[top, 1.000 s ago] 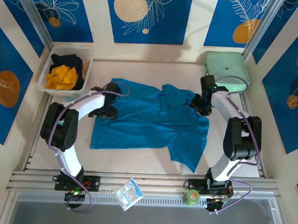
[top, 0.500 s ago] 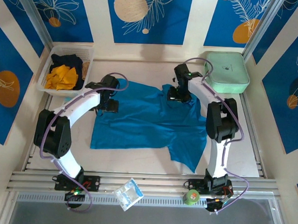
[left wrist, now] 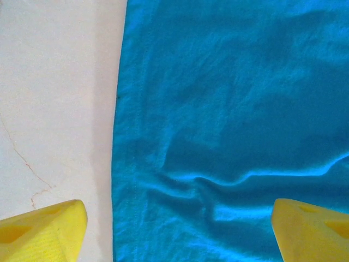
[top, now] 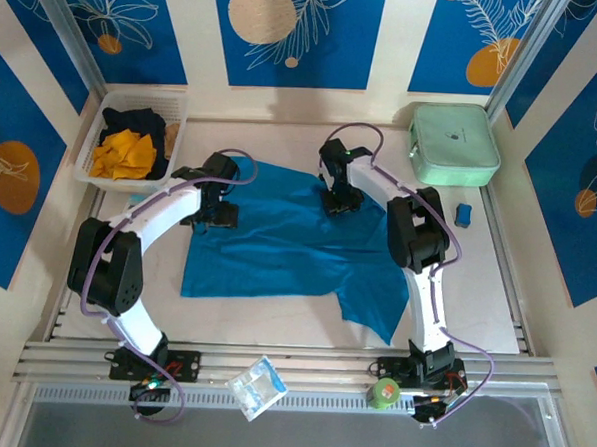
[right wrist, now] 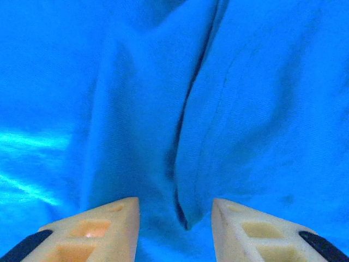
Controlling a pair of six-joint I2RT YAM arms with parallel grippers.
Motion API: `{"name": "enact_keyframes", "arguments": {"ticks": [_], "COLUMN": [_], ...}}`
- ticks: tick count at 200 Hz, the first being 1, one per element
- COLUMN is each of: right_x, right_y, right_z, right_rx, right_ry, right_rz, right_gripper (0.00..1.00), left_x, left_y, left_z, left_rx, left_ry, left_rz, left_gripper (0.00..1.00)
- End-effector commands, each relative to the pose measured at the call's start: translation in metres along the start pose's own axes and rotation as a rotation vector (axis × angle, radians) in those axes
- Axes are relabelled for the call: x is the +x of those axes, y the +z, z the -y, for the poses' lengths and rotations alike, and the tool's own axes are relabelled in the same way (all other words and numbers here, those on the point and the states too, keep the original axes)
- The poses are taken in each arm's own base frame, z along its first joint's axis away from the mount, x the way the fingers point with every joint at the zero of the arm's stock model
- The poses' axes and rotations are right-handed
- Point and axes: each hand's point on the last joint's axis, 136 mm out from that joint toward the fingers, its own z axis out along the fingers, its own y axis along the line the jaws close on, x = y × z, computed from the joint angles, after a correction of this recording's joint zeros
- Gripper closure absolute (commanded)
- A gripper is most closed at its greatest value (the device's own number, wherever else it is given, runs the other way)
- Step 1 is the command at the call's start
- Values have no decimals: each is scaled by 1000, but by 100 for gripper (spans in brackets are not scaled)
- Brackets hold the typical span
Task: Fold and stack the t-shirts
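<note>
Teal shirt [top: 297,248] spread flat at middle of table [top: 485,293], rumpled along far edge, one flap trailing toward near right. Orange and black shirts [top: 127,144] heaped in basket [top: 181,127] at far left, well apart from it. Right gripper [right wrist: 174,229] over shirt's far middle, jaws part-way apart astride a raised crease; pad contact with cloth hard to judge, probably not yet pinched. Left gripper [left wrist: 177,232] wide open above left hem, one finger over bare table, other over cloth. For a clean fold: seat left jaws across hem, close both firmly on cloth, lift together, keep edge taut, avoid dragging fresh creases inward.
</note>
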Motion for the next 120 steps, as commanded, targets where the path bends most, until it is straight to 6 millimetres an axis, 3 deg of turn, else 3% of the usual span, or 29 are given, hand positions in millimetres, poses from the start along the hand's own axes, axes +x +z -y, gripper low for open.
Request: {"name": "enact_keyframes", "arguments": {"ticks": [1, 37, 120], "right_x": [-6, -13, -9], "right_y": [-6, -2, 5], "right_z": [13, 19, 4], "right_rx": [65, 105, 56], "right_ry": [-33, -43, -43], "right_rz": [3, 10, -6], "right_gripper": [62, 66, 70], "left_x": [9, 10, 11], "left_y": [3, 5, 9], "left_z": [4, 5, 5], "left_rx": [9, 8, 4], "left_ry": [0, 0, 2], "left_rz": [-24, -26, -38], "left_gripper": [13, 13, 13]}}
